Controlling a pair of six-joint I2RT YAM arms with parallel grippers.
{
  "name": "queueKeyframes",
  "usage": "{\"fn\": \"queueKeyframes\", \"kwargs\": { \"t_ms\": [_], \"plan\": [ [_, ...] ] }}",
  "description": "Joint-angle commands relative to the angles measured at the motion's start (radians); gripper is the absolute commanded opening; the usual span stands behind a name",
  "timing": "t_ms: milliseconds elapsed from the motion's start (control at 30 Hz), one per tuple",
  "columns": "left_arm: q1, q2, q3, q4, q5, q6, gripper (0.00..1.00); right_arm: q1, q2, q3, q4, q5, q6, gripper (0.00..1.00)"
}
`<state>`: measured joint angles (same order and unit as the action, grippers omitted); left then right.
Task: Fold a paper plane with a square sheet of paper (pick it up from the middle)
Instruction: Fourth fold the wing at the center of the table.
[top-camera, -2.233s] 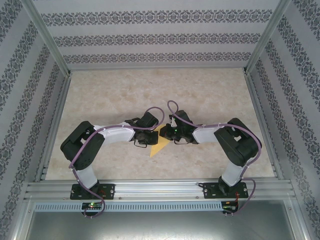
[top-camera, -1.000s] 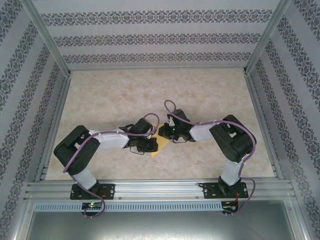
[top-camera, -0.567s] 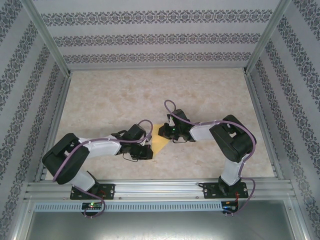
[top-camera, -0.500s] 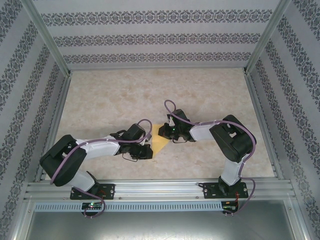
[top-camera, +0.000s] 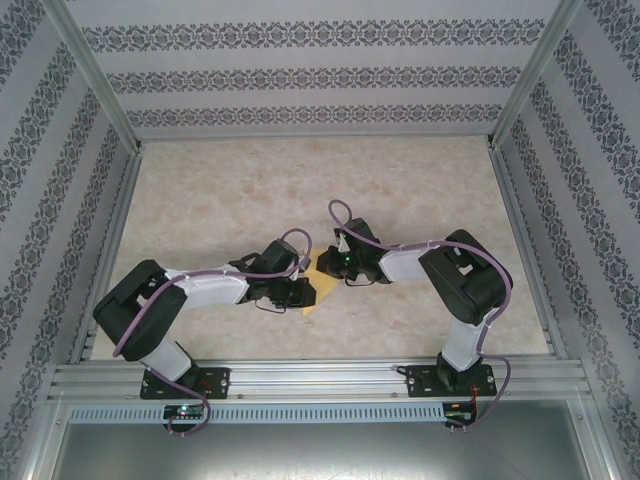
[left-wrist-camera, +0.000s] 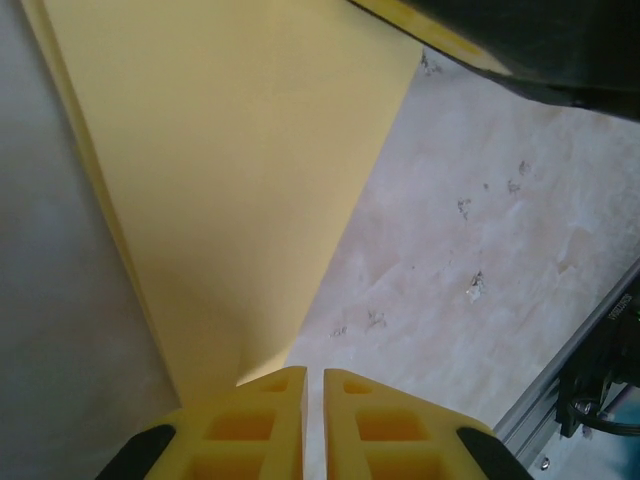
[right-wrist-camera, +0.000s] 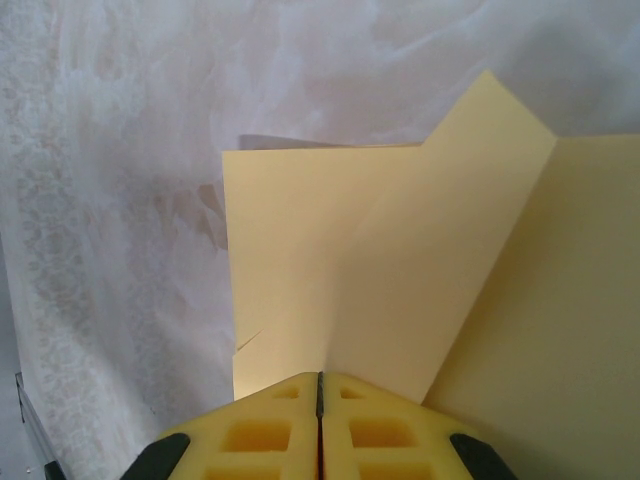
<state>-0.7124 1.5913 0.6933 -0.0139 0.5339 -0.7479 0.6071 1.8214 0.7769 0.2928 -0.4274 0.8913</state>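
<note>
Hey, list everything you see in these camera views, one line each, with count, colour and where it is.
sheet of paper: one, yellow, partly folded, mid-table between the two grippers
table: one, beige marbled top, under everything
walls: three, white with dark patterned bands, at the table's far side and both flanks
frame rails: several, silver metal, along the near edge and up the corners
cables: purple, one along each arm
arms: two, black and white, bases at the near edge
left gripper: one, yellow fingers nearly together, slim gap, at the paper's narrow tip
right gripper: one, yellow fingers shut, at a fold in the paper
</note>
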Motion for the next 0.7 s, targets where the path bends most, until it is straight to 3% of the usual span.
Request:
{"fn": "queueKeyframes", "kwargs": {
  "t_ms": [0, 167, 400, 667],
  "plan": [
    [-0.001, 0.022, 0.003, 0.038, 0.028, -0.025, 0.15, 0.010, 0.022, -0.022, -0.055, 0.046, -0.015, 0.08],
    [-0.006, 0.030, -0.033, -0.079, 0.046, -0.001, 0.15, 0.010, 0.020, -0.021, -0.060, 0.047, -0.017, 0.08],
    [-0.007, -0.055, -0.149, -0.092, 0.044, -0.030, 0.15, 0.009, 0.027, -0.019, -0.058, 0.045, -0.017, 0.09],
    [-0.007, -0.143, -0.066, -0.098, -0.018, -0.015, 0.14, 0.011, 0.012, -0.019, -0.020, 0.007, -0.013, 0.10]
  ]
}}
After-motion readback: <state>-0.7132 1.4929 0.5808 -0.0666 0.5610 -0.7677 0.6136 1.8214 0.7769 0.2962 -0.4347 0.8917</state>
